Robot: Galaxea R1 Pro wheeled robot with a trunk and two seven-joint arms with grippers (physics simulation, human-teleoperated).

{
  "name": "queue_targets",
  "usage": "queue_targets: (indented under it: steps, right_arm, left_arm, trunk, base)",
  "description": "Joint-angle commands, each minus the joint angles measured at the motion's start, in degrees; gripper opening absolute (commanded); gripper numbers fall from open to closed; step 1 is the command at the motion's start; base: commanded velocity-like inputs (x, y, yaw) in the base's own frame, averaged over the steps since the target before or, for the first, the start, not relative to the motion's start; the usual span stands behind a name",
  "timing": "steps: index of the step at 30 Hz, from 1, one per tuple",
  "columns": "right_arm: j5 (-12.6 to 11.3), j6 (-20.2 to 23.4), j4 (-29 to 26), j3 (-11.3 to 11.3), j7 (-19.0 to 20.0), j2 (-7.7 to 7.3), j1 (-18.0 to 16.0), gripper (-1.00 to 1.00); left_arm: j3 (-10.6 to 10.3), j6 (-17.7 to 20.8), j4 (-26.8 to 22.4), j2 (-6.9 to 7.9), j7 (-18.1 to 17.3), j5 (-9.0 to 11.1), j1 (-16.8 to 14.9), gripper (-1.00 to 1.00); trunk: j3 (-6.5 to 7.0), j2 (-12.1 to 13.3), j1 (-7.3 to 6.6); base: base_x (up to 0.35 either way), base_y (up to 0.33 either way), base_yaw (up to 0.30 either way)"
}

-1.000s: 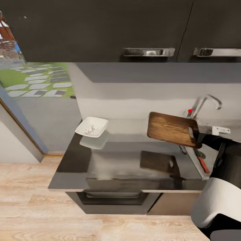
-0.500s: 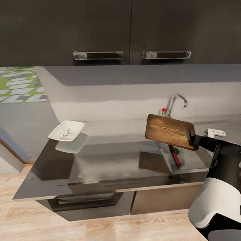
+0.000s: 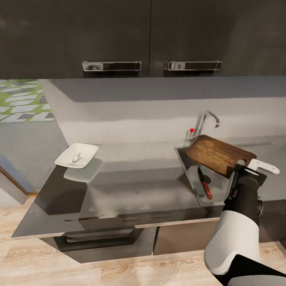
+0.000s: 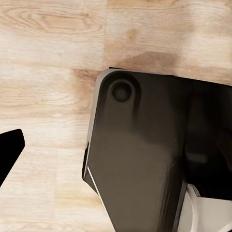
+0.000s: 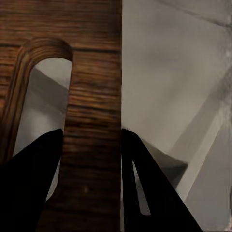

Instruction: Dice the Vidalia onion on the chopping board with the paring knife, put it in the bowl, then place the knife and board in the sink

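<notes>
The right gripper (image 3: 239,163) was clamped on the handle end of the chopping board (image 3: 219,154), holding it tilted in the air above the sink (image 3: 186,167). In the right wrist view the two dark fingers (image 5: 145,179) sat on either side of the strip of wood between the oblong handle slot (image 5: 36,101) and the chopping board's (image 5: 72,29) edge, with grey sink wall (image 5: 174,72) behind.

Inside the basin lay the paring knife (image 3: 205,184), its red handle toward the front and the dark blade pointing toward the back. The curved chrome faucet (image 3: 206,122) with its red knob (image 3: 192,130) stood at the rear of the sink, just behind the raised board.

Well apart, at the far left end of the glossy countertop (image 3: 131,186), sat the white bowl (image 3: 76,155), holding a small heap of pale diced onion (image 3: 76,157).

The left wrist view showed pale wooden floor (image 4: 48,63) and a dark part of the robot's body (image 4: 145,159); one black fingertip (image 4: 8,152) reached in at the edge, and whether the left gripper was open or closed could not be told.
</notes>
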Motion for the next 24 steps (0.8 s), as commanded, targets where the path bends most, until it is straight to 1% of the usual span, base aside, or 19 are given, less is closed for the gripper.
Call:
queue_targets:
  steps: [1, 3, 4, 5, 6, 7, 9, 13, 15, 16, 17, 18, 19, 21, 23, 24]
  right_arm:
    - [-3.39, -0.23, 0.11, -0.03, -3.21, 0.05, -0.06, -1.00]
    - [-8.53, -2.18, 0.58, 0.00, -10.11, 0.05, -0.06, -1.00]
    - [-11.87, -5.09, 1.29, 0.08, -15.29, 0.05, -0.06, -1.00]
    - [-13.49, -7.08, 2.15, 0.19, -18.31, 0.05, -0.06, -1.00]
    - [-14.10, -7.95, 2.70, 0.23, -19.62, 0.05, -0.06, -1.00]
    - [-15.27, -9.84, 4.55, 0.43, -22.48, 0.05, -0.06, -1.00]
    - [-16.04, -11.07, 6.82, 0.72, -24.32, 0.05, -0.06, -1.00]
    - [-16.85, -12.02, 10.17, 1.12, -25.44, 0.05, -0.06, -1.00]
    - [-18.55, -12.42, 12.43, 2.00, -25.67, 0.05, -0.06, -1.00]
    - [-20.02, -12.54, 13.25, 2.81, -25.95, 0.05, -0.06, -1.00]
    - [-23.48, -12.68, 14.14, 4.89, -27.32, 0.05, -0.08, -1.00]
    - [-25.38, -12.76, 14.36, 5.99, -28.39, 0.05, -0.07, -1.00]
    - [-26.35, -12.85, 14.44, 6.49, -28.96, 0.05, -0.07, -1.00]
    - [-30.16, -13.68, 14.63, 7.84, -31.06, 0.05, -0.06, -1.00]
    - [-33.72, -15.17, 14.66, 8.52, -32.78, 0.05, -0.06, -1.00]
    - [-34.55, -15.54, 14.70, 8.64, -33.24, 0.05, -0.06, -1.00]
  left_arm:
    - [-0.12, -0.02, -0.07, 0.03, -0.28, 0.59, 0.02, 1.00]
    - [-0.12, -0.02, -0.06, 0.03, -0.28, 0.59, 0.02, 1.00]
    - [-0.12, -0.02, -0.06, 0.03, -0.28, 0.59, 0.02, 1.00]
    - [-0.12, -0.03, -0.05, 0.03, -0.28, 0.59, 0.02, 1.00]
    - [-0.12, -0.03, -0.05, 0.03, -0.28, 0.59, 0.02, 1.00]
    - [-0.12, 0.01, -0.05, 0.03, -0.28, 0.59, 0.02, 1.00]
    - [-0.12, -0.01, -0.05, 0.03, -0.28, 0.59, 0.02, 1.00]
    - [-0.12, 0.00, -0.05, 0.03, -0.28, 0.59, 0.02, 1.00]
    - [-0.12, 0.03, -0.05, 0.03, -0.28, 0.59, 0.02, 1.00]
    - [-0.12, 0.02, -0.05, 0.03, -0.28, 0.59, 0.02, 1.00]
    - [-0.12, 0.03, -0.05, 0.03, -0.28, 0.59, 0.02, 1.00]
    - [-0.12, 0.00, -0.05, 0.03, -0.28, 0.59, 0.02, 1.00]
    - [-0.12, -0.01, -0.05, 0.03, -0.28, 0.59, 0.02, 1.00]
    - [-0.12, 0.02, -0.05, 0.03, -0.28, 0.59, 0.02, 1.00]
    - [-0.12, 0.04, -0.05, 0.03, -0.28, 0.59, 0.02, 1.00]
    - [-0.12, 0.04, -0.05, 0.03, -0.28, 0.59, 0.02, 1.00]
  trunk:
    - [-0.09, -0.09, 0.03]
    - [-0.09, -0.09, 0.03]
    - [-0.09, -0.09, 0.03]
    - [-0.09, -0.09, 0.03]
    - [-0.09, -0.09, 0.03]
    - [-0.09, -0.09, 0.03]
    - [-0.09, -0.09, 0.03]
    - [-0.09, -0.09, 0.03]
    - [-0.09, -0.09, 0.03]
    - [-0.09, -0.09, 0.03]
    - [-0.09, -0.09, 0.03]
    - [-0.09, -0.09, 0.03]
    - [-0.09, -0.09, 0.03]
    - [-0.09, -0.09, 0.03]
    - [-0.09, -0.09, 0.03]
    - [-0.09, -0.09, 0.03]
  base:
    - [0.000, 0.000, 0.000]
    - [0.000, 0.000, 0.000]
    - [0.000, 0.000, 0.000]
    - [0.000, 0.000, 0.000]
    - [0.000, 0.000, 0.000]
    - [0.000, 0.000, 0.000]
    - [0.000, 0.000, 0.000]
    - [0.000, 0.000, 0.000]
    - [0.000, 0.000, 0.000]
    - [0.000, 0.000, 0.000]
    - [0.000, 0.000, 0.000]
    - [0.000, 0.000, 0.000]
    - [0.000, 0.000, 0.000]
    - [0.000, 0.000, 0.000]
    - [0.000, 0.000, 0.000]
    - [0.000, 0.000, 0.000]
